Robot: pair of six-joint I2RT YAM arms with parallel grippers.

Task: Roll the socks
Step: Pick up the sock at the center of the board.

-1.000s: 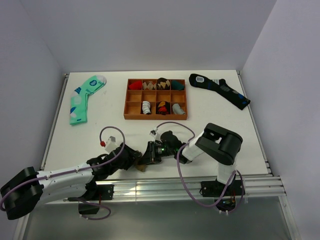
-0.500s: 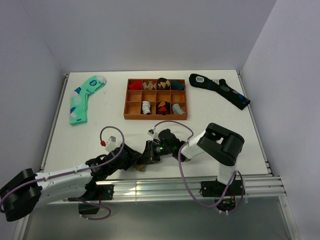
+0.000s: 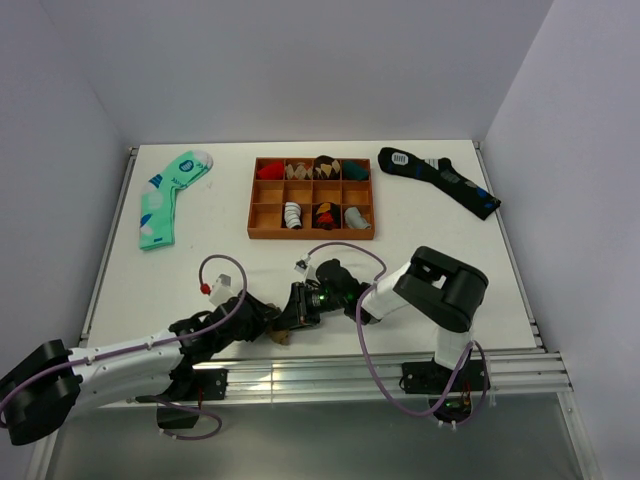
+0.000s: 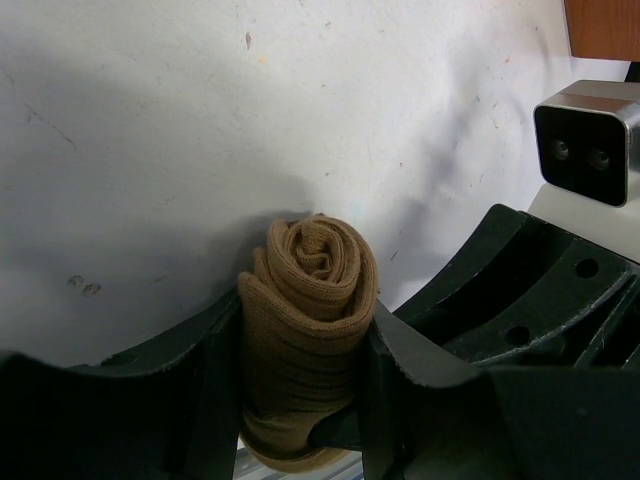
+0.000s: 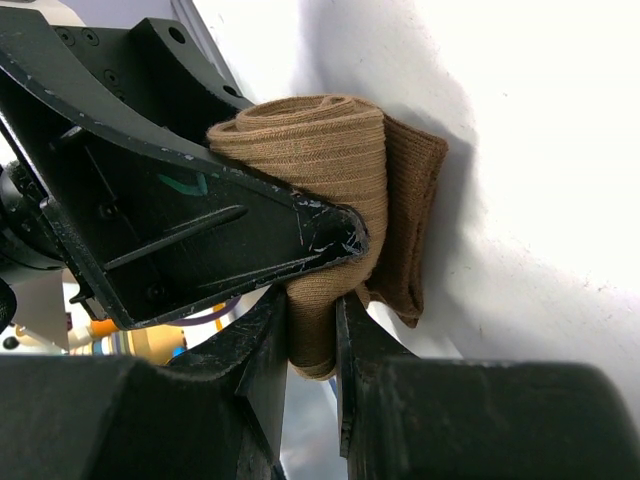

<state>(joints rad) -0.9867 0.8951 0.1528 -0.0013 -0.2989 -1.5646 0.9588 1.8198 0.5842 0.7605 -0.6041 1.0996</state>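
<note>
The tan-brown socks are wound into a tight roll near the table's front edge; only a sliver shows in the top view. My left gripper is shut on the roll, a finger on each side of it. My right gripper is shut on a fold of the same socks at the roll's lower end, with a loose flap hanging to the right. In the top view both grippers, left and right, meet at the roll and hide most of it.
A wooden tray with several rolled socks stands at the back middle. A mint-green dotted sock lies at the back left. A dark navy sock lies at the back right. The metal rail runs along the front edge.
Both grippers have stayed at the roll near the front edge. The left arm has shifted slightly; the left gripper has closed further on the socks.
</note>
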